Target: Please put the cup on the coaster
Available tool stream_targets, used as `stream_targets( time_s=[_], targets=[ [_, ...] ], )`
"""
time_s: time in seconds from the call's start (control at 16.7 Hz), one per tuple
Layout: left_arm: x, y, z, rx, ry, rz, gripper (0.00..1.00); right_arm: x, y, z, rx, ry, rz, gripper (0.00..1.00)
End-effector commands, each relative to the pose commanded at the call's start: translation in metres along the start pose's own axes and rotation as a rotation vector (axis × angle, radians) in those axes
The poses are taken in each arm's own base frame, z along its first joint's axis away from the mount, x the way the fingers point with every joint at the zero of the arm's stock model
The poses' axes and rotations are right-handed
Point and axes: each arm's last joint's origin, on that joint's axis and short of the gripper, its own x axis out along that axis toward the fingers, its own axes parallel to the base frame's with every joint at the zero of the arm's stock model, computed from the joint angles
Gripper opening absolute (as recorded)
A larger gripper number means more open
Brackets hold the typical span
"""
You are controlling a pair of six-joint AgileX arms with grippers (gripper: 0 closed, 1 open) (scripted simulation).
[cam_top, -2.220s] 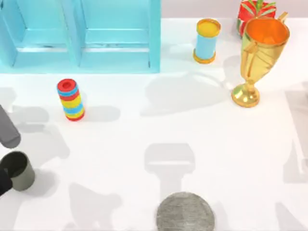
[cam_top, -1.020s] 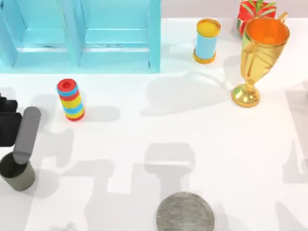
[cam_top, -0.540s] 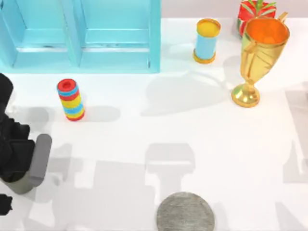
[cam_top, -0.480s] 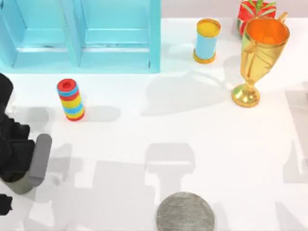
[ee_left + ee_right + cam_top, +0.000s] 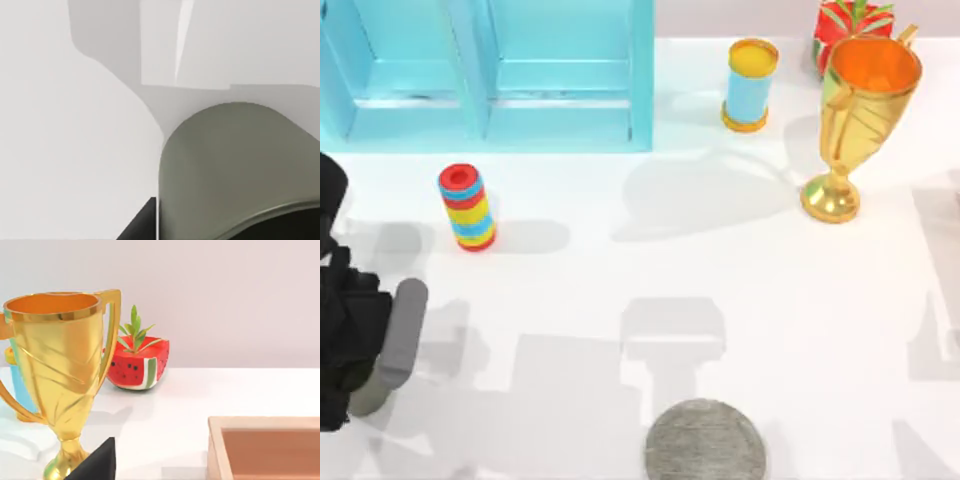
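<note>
The olive-grey cup [image 5: 364,400] stands at the table's far left edge, mostly covered from above by my left gripper [image 5: 360,345]. One grey finger [image 5: 402,325] runs down the cup's right side. In the left wrist view the cup [image 5: 235,170] is close up, its dark inside at the frame edge, and a dark fingertip [image 5: 142,227] sits just beside its wall with a thin gap. The gripper is closing around the cup. The speckled grey coaster [image 5: 705,441] lies flat at the table's front edge, right of centre. Part of my right gripper [image 5: 95,465] shows near the trophy.
A striped ring stack [image 5: 467,207] stands behind the cup. A blue cabinet [image 5: 490,75] fills the back left. At the back right stand a light-blue cylinder [image 5: 750,85], a gold trophy [image 5: 860,120] and a watermelon ornament [image 5: 137,365]. A wooden box [image 5: 270,447] sits nearby.
My left gripper swung in from the left edge over the cup and lowered around it. The cup, once plainly seen, is now mostly covered. The coaster has not moved.
</note>
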Motion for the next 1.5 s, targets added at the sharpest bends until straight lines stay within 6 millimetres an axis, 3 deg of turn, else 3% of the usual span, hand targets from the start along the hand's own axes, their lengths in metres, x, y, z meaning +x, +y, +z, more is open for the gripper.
stream_targets(
  time_s=[0.42, 1.08, 1.26, 1.5],
  targets=[
    [0.000, 0.000, 0.000, 0.000, 0.000, 0.000, 0.02, 0.000, 0.000, 0.000, 0.000, 0.000, 0.000, 1.00],
    [-0.001, 0.001, 0.001, -0.002, 0.000, 0.001, 0.00, 0.000, 0.000, 0.000, 0.000, 0.000, 0.000, 1.00],
    [-0.003, 0.009, 0.013, -0.042, -0.003, -0.007, 0.00, 0.000, 0.000, 0.000, 0.000, 0.000, 0.000, 1.00],
    [-0.010, 0.025, 0.044, -0.177, -0.005, -0.018, 0.00, 0.000, 0.000, 0.000, 0.000, 0.000, 0.000, 1.00]
  ],
)
